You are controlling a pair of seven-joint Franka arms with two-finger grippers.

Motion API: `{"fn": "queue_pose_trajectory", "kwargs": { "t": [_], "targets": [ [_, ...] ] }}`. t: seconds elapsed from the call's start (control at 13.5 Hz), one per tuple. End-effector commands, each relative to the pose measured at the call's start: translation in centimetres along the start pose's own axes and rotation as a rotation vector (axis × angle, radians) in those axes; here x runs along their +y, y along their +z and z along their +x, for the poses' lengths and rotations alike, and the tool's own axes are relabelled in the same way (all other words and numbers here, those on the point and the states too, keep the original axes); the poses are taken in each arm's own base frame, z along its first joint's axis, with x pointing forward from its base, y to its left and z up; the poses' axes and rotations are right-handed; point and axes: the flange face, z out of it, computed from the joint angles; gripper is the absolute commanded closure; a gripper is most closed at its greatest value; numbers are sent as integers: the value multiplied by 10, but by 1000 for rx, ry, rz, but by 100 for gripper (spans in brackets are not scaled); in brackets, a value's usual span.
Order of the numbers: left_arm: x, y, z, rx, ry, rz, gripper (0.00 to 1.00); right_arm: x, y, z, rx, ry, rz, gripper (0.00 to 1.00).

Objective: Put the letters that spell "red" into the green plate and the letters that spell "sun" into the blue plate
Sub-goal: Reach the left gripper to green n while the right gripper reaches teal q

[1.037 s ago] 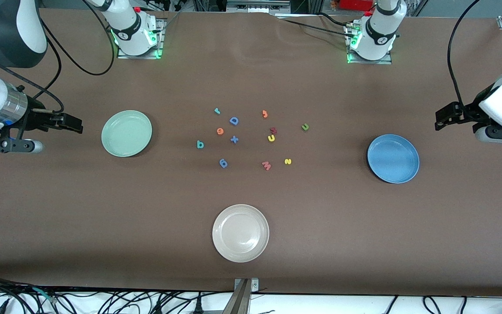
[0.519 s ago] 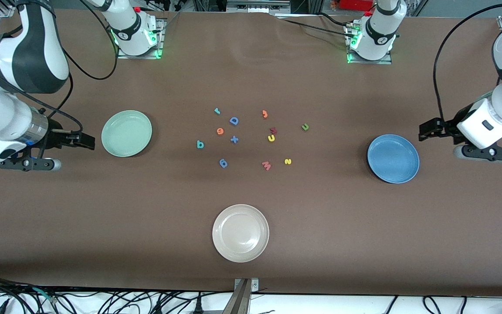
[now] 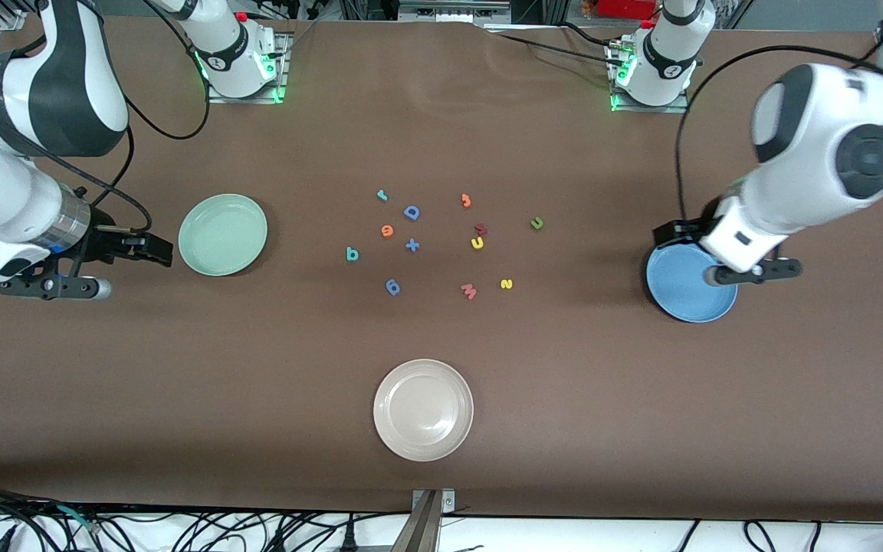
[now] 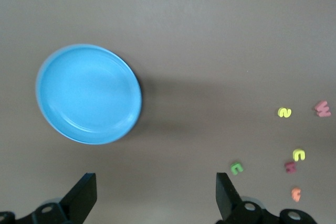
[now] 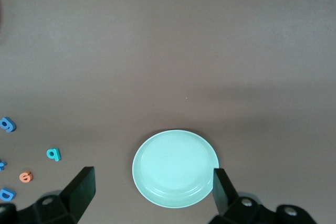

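The green plate (image 3: 223,234) (image 5: 175,168) lies toward the right arm's end, with nothing in it. My right gripper (image 3: 156,250) (image 5: 152,178) hovers open beside it. The blue plate (image 3: 687,295) (image 4: 88,94) holds nothing, and my left gripper (image 3: 665,232) (image 4: 155,192) hangs open over its rim. In the middle of the table lie the teal r (image 3: 382,195), orange e (image 3: 387,230) (image 5: 25,176) and teal d (image 3: 352,254) (image 5: 53,153). The yellow s (image 3: 507,284) (image 4: 284,112), yellow u (image 3: 477,243) (image 4: 298,154) and green n (image 3: 536,223) (image 4: 237,168) are there too.
Among them are a blue D (image 3: 411,212), blue plus (image 3: 411,245), blue 9 (image 3: 392,287), orange 3 (image 3: 466,201), dark red piece (image 3: 480,228) and red W (image 3: 469,290). A cream-white plate (image 3: 423,409) sits nearer the front camera.
The left arm has swung in from the table's end, bringing its gripper over the blue plate's rim. The right gripper has crept closer to the green plate.
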Motion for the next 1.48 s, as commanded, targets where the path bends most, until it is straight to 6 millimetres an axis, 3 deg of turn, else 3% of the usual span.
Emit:
{"fn": "queue_pose_trajectory", "kwargs": {
  "t": [0.0, 0.22, 0.37, 0.59, 0.89, 0.96, 1.19, 1.41],
  "targets": [
    [18, 30, -47, 3, -130, -9, 0, -34, -3, -7, 2, 56, 11, 1],
    [57, 90, -80, 43, -296, -15, 0, -95, 16, -7, 14, 153, 47, 1],
    [63, 109, -87, 59, -398, -43, 0, -130, 35, -5, 18, 221, 80, 1],
    [84, 132, -95, 36, -510, -133, 0, -184, 82, -2, 23, 294, 117, 1],
    [115, 178, -107, 91, -537, -169, 0, -237, 152, -2, 51, 305, 128, 1],
    [120, 187, -107, 99, -546, -176, 0, -246, 168, -5, 44, 289, 119, 1],
    [136, 221, -112, 114, -589, -187, 0, -244, 205, -18, 15, 207, 84, 1],
    [133, 246, -122, 93, -631, -152, 0, -239, 245, -40, 67, 133, 100, 1]
  ]
}}
